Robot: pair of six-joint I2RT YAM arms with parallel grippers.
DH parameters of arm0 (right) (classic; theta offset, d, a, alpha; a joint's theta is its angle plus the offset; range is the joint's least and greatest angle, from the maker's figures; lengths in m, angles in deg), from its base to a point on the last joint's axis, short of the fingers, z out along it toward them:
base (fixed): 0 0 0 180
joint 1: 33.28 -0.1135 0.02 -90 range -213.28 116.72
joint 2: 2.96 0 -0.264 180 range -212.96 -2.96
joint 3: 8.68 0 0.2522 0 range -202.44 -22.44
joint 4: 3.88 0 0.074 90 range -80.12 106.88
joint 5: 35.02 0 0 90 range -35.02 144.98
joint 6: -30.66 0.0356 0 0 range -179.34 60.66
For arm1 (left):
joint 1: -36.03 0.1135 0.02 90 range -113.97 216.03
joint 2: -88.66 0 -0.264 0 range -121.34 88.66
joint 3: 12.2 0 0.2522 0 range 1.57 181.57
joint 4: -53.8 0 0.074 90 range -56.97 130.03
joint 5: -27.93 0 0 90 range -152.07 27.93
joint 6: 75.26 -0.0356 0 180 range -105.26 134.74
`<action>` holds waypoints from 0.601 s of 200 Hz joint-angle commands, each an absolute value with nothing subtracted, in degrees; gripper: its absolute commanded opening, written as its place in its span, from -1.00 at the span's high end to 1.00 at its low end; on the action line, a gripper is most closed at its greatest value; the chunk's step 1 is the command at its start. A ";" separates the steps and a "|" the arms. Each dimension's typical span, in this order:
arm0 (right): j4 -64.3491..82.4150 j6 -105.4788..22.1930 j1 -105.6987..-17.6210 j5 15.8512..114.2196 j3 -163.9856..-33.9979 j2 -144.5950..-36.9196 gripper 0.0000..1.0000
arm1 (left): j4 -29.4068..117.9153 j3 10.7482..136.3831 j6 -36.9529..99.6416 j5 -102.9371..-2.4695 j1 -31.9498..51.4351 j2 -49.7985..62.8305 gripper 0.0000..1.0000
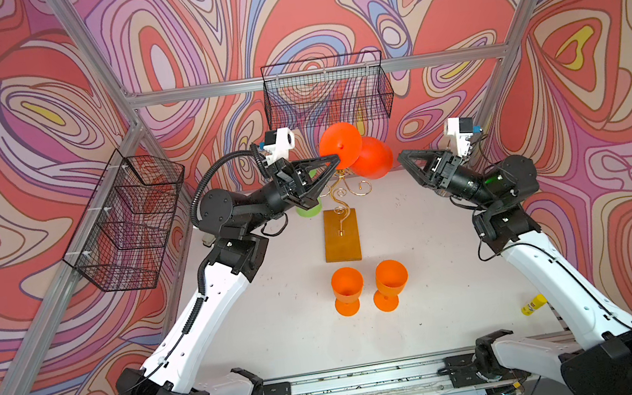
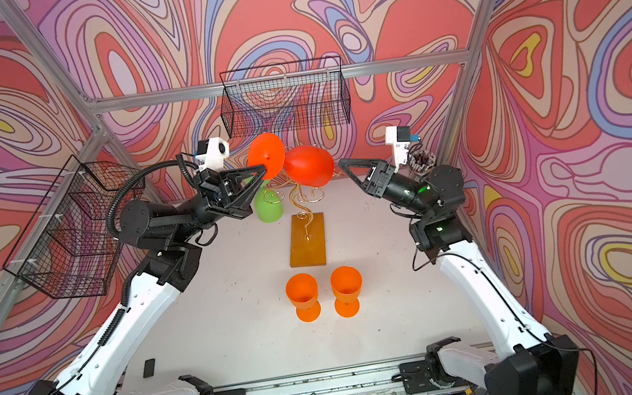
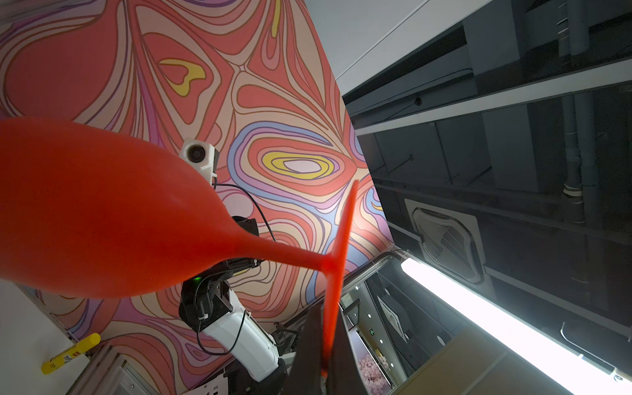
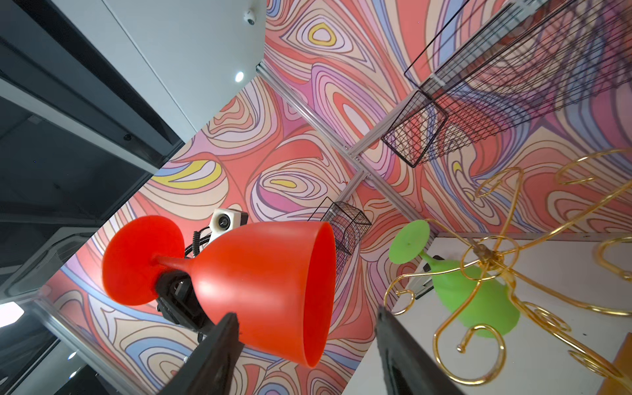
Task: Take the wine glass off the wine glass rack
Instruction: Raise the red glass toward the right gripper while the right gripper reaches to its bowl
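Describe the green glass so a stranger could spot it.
On the white table, find the gold wire rack on its wooden base. Just left of its curls, partly behind the left hand, is the green glass. It alone is green: the two orange glasses stand upright in front, and the hand holds a red glass.

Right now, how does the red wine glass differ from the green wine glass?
Colour: the red wine glass is orange-red, the green wine glass lime. Support: the left gripper pinches the red one by its foot, clear of any wire; the green one hangs on the wine glass rack. Pose: the red one lies sideways in the air; the green one hangs bowl down. Both are opaque stemmed goblets.
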State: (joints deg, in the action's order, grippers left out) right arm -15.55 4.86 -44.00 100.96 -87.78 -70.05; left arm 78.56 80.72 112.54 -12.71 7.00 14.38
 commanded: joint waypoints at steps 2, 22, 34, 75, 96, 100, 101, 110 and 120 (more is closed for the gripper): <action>-20.09 5.50 -46.02 102.36 -89.61 -71.42 -0.34 | 85.96 82.51 114.67 -12.41 6.44 14.04 1.00; -21.75 5.98 -47.37 102.44 -89.86 -73.01 -0.34 | 86.70 82.69 114.76 -12.47 6.23 13.95 1.00; -24.16 7.34 -47.69 102.51 -89.52 -73.69 -0.34 | 86.71 82.78 114.71 -12.37 6.14 13.95 1.00; -30.73 9.86 -48.39 103.56 -89.25 -74.86 -0.33 | 88.47 81.16 115.76 -12.84 5.97 13.52 1.00; -33.77 10.68 -48.39 104.16 -88.55 -74.59 -0.31 | 89.10 80.84 116.08 -12.86 5.97 13.29 1.00; -34.15 10.71 -48.39 104.28 -88.45 -74.51 -0.30 | 89.10 80.84 116.08 -12.87 5.93 13.25 1.00; -34.15 10.71 -48.39 104.33 -88.40 -74.46 -0.30 | 89.13 80.84 116.08 -12.86 5.95 13.25 1.00; -34.64 10.79 -48.39 104.46 -88.23 -74.32 -0.27 | 89.21 80.99 116.08 -12.88 5.97 13.10 1.00; -34.97 10.88 -48.39 104.60 -88.03 -74.23 -0.23 | 89.34 81.11 116.15 -12.82 5.93 12.88 1.00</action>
State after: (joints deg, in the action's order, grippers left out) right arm -30.89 9.98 -48.00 102.90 -88.65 -74.75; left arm 84.76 80.70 114.57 -13.28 6.34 13.44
